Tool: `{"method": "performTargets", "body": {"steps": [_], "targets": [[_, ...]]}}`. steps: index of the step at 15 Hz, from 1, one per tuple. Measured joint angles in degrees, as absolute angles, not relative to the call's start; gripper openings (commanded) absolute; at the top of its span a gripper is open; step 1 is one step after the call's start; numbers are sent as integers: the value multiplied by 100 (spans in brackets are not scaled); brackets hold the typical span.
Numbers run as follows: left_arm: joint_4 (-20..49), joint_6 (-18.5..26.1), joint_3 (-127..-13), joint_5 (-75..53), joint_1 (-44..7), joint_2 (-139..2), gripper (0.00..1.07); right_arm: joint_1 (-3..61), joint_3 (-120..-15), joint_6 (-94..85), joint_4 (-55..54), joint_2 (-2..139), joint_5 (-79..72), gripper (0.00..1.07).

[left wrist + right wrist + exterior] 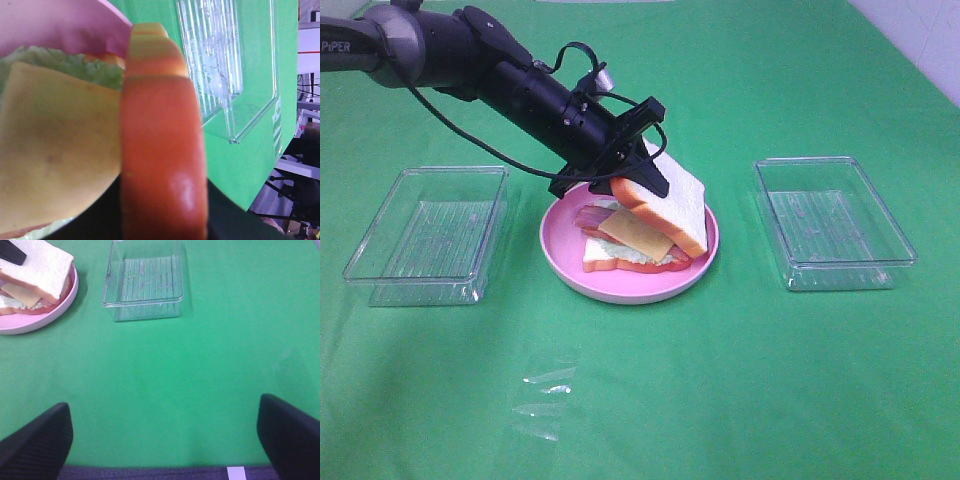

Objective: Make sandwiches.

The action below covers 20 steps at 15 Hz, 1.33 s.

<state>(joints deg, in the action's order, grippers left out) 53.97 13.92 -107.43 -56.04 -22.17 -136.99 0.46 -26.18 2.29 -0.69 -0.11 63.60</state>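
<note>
I am watching my left gripper pinching the top bread slice by its orange-brown crust edge, holding it tilted over the pink plate. The slice is leaning down toward the right of the high view, its lower edge resting on the stack beneath while the gripped edge is standing raised. Under it, the cheese slice is lying on the bacon strip, with lettuce and the bottom bread slice below, all sitting on the plate at the middle of the green tablecloth. In the left wrist view the crust is filling the frame right up close, and I am seeing the dark fingers on both sides of it at the bottom.

My right gripper is hanging spread wide, its two dark fingers well apart over bare cloth, holding nothing. A clear tray is sitting to the right of the plate, another clear tray to the left, both near it but apart from it.
</note>
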Motion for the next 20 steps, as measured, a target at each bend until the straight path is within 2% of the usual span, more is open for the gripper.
{"method": "performTargets", "body": {"steps": [3, 4, 7, 9, 13, 15, 17, 18, 19, 20], "targets": [[5237, 1220, -10743, -5667, -2217, -13699, 75, 46, -2618, 229, -69, -11, 6360, 96], [5139, 1192, -10743, -5741, -2217, -13699, 88, 46, -2618, 229, -69, -11, 6360, 96], [4624, 1083, -10932, -6073, -2217, -13682, 90, 46, -2618, 229, -69, -11, 6360, 96], [3598, 579, -11568, -6749, -2217, -13671, 90, 46, -2618, 229, -69, -11, 6360, 96], [2343, 0, -12439, -6916, -2217, -13562, 90, 46, -2618, 229, -69, -11, 6360, 96], [2034, -34, -12513, -6927, -2217, -13373, 90, 46, -2618, 229, -69, -11, 6360, 96], [1054, -52, -12513, -6950, -2229, -13098, 90, 46, -2618, 229, -69, -11, 6360, 96], [773, -52, -12513, -6950, -2217, -13006, 90, 46, -2618, 229, -69, -11, 6360, 96], [218, -52, -12410, -6950, -1879, -12645, 90, 46, -2618, 229, -69, -11, 6360, 96], [178, -52, -12347, -6950, -1719, -12531, 90, 46, -2618, 229, -69, -11, 6360, 96]]}}
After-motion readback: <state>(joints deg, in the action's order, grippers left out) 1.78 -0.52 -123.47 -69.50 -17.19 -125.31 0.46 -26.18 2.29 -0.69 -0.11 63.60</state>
